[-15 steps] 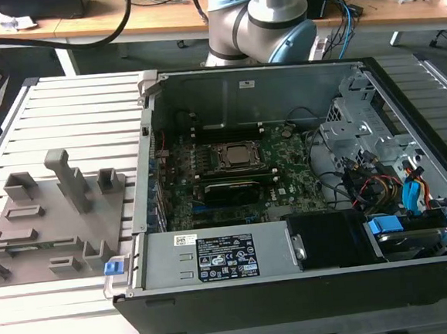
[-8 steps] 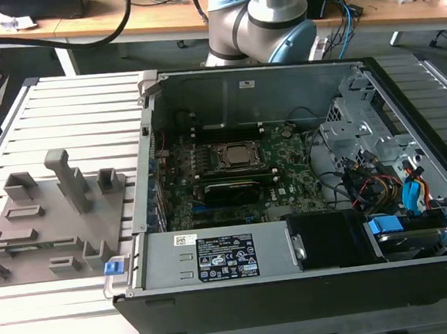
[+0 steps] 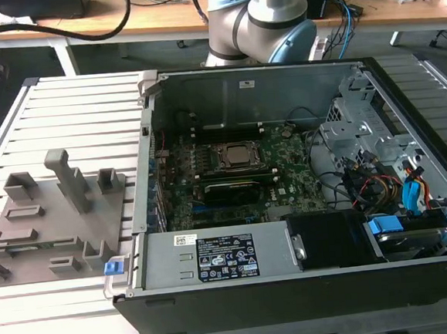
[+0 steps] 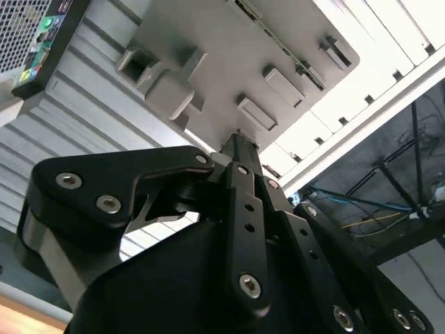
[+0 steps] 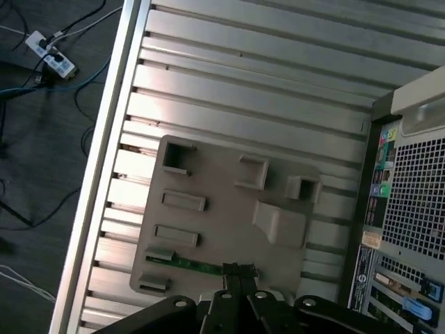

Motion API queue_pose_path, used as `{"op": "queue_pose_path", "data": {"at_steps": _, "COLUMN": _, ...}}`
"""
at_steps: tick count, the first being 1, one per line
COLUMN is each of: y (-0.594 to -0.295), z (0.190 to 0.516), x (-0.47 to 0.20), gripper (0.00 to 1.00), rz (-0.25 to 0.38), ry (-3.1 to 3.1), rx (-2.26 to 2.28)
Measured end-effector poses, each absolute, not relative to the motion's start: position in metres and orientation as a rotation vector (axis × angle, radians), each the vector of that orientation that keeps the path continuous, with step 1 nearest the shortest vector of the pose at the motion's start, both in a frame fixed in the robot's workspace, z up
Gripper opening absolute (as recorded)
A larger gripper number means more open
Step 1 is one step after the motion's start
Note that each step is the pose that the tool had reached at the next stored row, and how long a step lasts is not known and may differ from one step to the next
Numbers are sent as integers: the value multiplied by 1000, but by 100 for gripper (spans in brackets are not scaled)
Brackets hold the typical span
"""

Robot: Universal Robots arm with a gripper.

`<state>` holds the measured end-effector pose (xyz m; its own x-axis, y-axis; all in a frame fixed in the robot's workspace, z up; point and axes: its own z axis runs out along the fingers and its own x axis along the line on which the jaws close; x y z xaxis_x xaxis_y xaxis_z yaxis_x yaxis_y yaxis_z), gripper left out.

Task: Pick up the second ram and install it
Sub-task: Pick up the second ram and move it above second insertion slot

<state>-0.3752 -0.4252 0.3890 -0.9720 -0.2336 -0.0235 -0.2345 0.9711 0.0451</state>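
Hovering with tool point(image 5: 240, 268) clenched on nothing, tips over one end of ram point(image 5: 195, 263) (lengthwise along fixture point(image 5: 222, 216) edge).

A wooden desk point(image 3: 165, 21) stands behind the slatted metal table point(image 3: 71, 94) — cables point(image 5: 42, 89) and a power strip point(image 5: 52, 59) lie on dark floor point(image 5: 42, 153).

- I am looking at a robotics lab or electronics workshop.
- A slatted metal tabletop point(image 3: 72, 109) carries an opened desktop computer case point(image 3: 296, 300) and a grey fixture block point(image 3: 50, 227).
- The robot arm's base point(image 3: 262, 13) stands behind the case.
- A wooden tabletop point(image 3: 165, 21) further back holds trailing cables point(image 3: 81, 31).
- A power strip point(image 5: 50, 57) lies on the floor point(image 5: 42, 153).
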Motion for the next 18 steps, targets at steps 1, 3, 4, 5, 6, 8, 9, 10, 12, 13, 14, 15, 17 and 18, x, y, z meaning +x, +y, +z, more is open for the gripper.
{"op": "queue_pose_path", "data": {"at_steps": 1, "y": -425, "z": 389, "x": -375, "gripper": 11, "rz": 75, "ry": 3098, "rx": -393}}
{"op": "queue_pose_path", "data": {"at_steps": 3, "y": -425, "z": 389, "x": -375, "gripper": 11, "rz": 75, "ry": 3084, "rx": -501}}
{"op": "queue_pose_path", "data": {"at_steps": 4, "y": -425, "z": 389, "x": -375, "gripper": 11, "rz": 76, "ry": 3067, "rx": -604}}
{"op": "queue_pose_path", "data": {"at_steps": 5, "y": -425, "z": 389, "x": -375, "gripper": 11, "rz": 77, "ry": 3056, "rx": -663}}
{"op": "queue_pose_path", "data": {"at_steps": 6, "y": -425, "z": 389, "x": -375, "gripper": 11, "rz": 77, "ry": 3048, "rx": -703}}
{"op": "queue_pose_path", "data": {"at_steps": 8, "y": -425, "z": 389, "x": -375, "gripper": 11, "rz": 78, "ry": 3028, "rx": -790}}
{"op": "queue_pose_path", "data": {"at_steps": 9, "y": -425, "z": 389, "x": -375, "gripper": 11, "rz": 78, "ry": 3021, "rx": -818}}
{"op": "queue_pose_path", "data": {"at_steps": 10, "y": -425, "z": 389, "x": -375, "gripper": 11, "rz": 78, "ry": 3012, "rx": -851}}
{"op": "queue_pose_path", "data": {"at_steps": 12, "y": -425, "z": 389, "x": -375, "gripper": 11, "rz": 79, "ry": 2976, "rx": -977}}
{"op": "queue_pose_path", "data": {"at_steps": 13, "y": -425, "z": 389, "x": -375, "gripper": 11, "rz": 79, "ry": 2959, "rx": -1029}}
{"op": "queue_pose_path", "data": {"at_steps": 14, "y": -425, "z": 389, "x": -375, "gripper": 11, "rz": 79, "ry": 2945, "rx": -1073}}
{"op": "queue_pose_path", "data": {"at_steps": 15, "y": -425, "z": 389, "x": -375, "gripper": 11, "rz": 79, "ry": 2930, "rx": -1114}}
{"op": "queue_pose_path", "data": {"at_steps": 17, "y": -425, "z": 389, "x": -375, "gripper": 11, "rz": 79, "ry": 2893, "rx": -1212}}
{"op": "queue_pose_path", "data": {"at_steps": 18, "y": -425, "z": 389, "x": -375, "gripper": 11, "rz": 79, "ry": 2880, "rx": -1242}}
